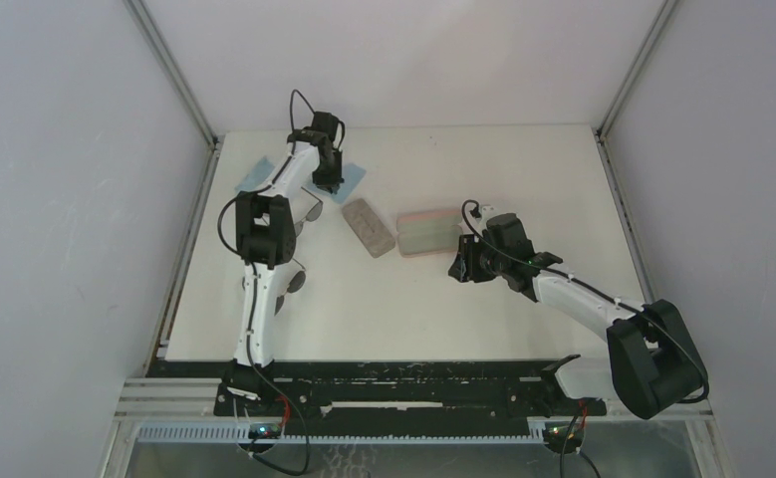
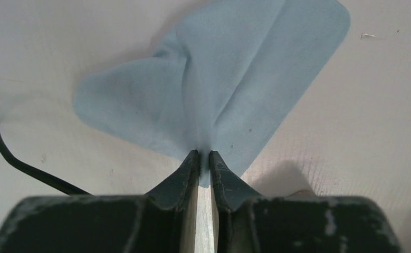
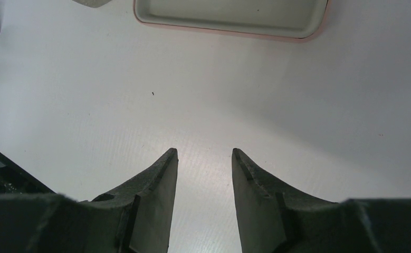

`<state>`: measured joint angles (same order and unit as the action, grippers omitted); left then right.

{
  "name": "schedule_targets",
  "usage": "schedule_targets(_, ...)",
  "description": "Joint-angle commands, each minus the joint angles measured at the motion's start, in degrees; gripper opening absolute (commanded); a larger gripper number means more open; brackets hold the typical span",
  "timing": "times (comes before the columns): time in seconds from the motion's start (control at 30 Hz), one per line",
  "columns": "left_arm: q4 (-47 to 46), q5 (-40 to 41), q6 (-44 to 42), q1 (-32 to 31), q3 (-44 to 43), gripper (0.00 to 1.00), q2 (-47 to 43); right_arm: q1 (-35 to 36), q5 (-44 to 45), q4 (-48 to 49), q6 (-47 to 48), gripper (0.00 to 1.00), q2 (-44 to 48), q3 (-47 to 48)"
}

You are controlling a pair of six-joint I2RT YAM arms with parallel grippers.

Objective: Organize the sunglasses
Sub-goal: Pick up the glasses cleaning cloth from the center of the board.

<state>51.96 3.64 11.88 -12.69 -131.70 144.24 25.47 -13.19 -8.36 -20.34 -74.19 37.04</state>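
Left claw (image 2: pixel 204 155): clenched on blue cloth (image 2: pixel 219 79), fabric bunched at tips. Right claw (image 3: pixel 204 153): released, empty, near side of open pink case (image 3: pixel 229 13).
Count: cloths 2, second cloth (image 1: pixel 256 175) further left; cases 2, grey-brown case (image 1: pixel 369 227) left of pink case; sunglasses 2.
First sunglasses (image 1: pixel 312 209): just near of left claw. Second sunglasses (image 1: pixel 291 286): nearer still, beside left arm, part hidden.

In the top view the left arm (image 1: pixel 264 229) hid part of the sunglasses (image 1: pixel 311 210), and which pair lay there was too small to tell. The right wrist view's upper edge cut off the pink case (image 3: pixel 229 16). A thin black strip (image 2: pixel 18 166) left the left wrist view unidentified.
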Motion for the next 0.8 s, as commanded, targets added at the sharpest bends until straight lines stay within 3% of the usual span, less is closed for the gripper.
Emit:
schedule_targets(0.0,0.4,-0.4,-1.2,0.2,-3.7,0.14,-0.1,-0.3,0.0,1.1,0.7,0.42,1.6,1.5)
schedule_targets(0.17,0.4,0.0,-1.8,0.2,-3.5,0.0,-0.2,-0.5,0.0,1.3,0.7,0.42,2.4,1.0)
schedule_targets(0.77,-6.9,2.6,-2.0,-3.1,8.7,0.0,-20.7,-0.8,1.9,0.6,1.0,0.42,9.5,-0.5)
